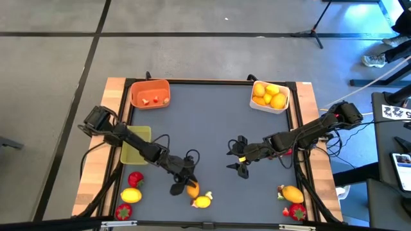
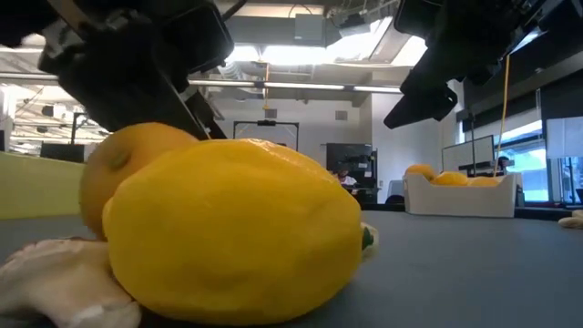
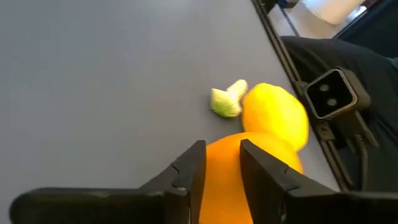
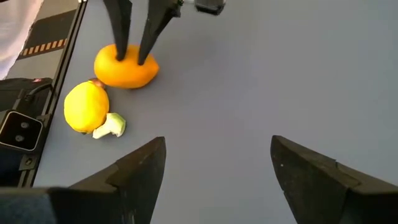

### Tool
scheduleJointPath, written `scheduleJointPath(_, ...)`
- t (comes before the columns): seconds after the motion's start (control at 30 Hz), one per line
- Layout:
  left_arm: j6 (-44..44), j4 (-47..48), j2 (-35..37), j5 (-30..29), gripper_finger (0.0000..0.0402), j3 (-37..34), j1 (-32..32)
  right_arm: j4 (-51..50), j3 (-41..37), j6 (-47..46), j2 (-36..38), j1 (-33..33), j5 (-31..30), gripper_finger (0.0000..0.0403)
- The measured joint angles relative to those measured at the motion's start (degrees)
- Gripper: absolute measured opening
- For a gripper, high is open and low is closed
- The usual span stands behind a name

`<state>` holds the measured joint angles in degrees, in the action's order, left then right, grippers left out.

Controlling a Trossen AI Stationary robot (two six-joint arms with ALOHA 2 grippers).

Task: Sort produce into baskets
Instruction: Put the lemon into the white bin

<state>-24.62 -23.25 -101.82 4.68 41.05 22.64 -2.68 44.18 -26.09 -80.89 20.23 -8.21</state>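
1. Closing on the orange (image 4: 126, 66), the left end effector (image 3: 222, 167) is seen with its two fingers set on either side of the fruit; the grip looks narrow, but whether the fruit is firmly pinched or only being touched cannot be told.
2. A lemon (image 3: 276, 116) lies just beyond the left end effector, touching the orange, with a small pale green bit (image 3: 226, 101) beside it; the fingers are judged to be kept steep so that only the orange is taken.
3. The right end effector (image 4: 217, 165) is held spread and empty, well apart from the orange, apparently waiting.
4. The white basket (image 1: 270, 96), already holding yellow fruit, lies far from the left end effector at the surface's far right corner; the orange basket (image 1: 150, 94) and the yellow-green basket (image 1: 136, 145) lie on the left arm's side.
5. Basket positions and loose fruit near the front edge are given best by the high view.
6. The finger placement on the orange is shown best by the right wrist view; in the low view it is hidden behind the lemon.
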Motion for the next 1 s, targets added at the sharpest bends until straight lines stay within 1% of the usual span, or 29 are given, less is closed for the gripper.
scheduleJointPath(0.1,1.61,2.16,2.36,-0.59,0.0092,-0.2,-1.64,-0.15,0.0,-0.09,0.01,0.0,0.0,0.0289)
scheduleJointPath(0.27,5.1,8.54,6.97,-1.18,0.009,-0.49,-4.69,-0.19,0.0,-0.08,0.01,0.0,0.02,0.0289)
scheduleJointPath(0.47,5.26,13.12,11.66,-2.22,0.0088,-0.32,-7.61,-0.43,0.0,-0.07,0.01,0.0,0.04,0.0289)
scheduleJointPath(0.63,2.42,13.94,14.52,-2.2,0.0088,-0.23,-8.47,-0.45,0.0,-0.06,0.01,0.0,0.04,0.0289)
scheduleJointPath(0.77,3.09,13.18,15.21,-1.56,0.009,-0.17,-8.17,-0.45,0.0,-0.06,0.01,0.0,0.04,0.0289)
scheduleJointPath(0.87,-0.64,13.19,14.97,0.09,0.0111,-0.14,-7.89,-0.45,0.02,-0.06,0.01,0.0,0.05,0.0289)
scheduleJointPath(1.0,-3.94,12.93,14.6,1.62,0.0166,-0.14,-6.15,-0.44,0.02,-0.05,0.01,0.0,0.07,0.0289)
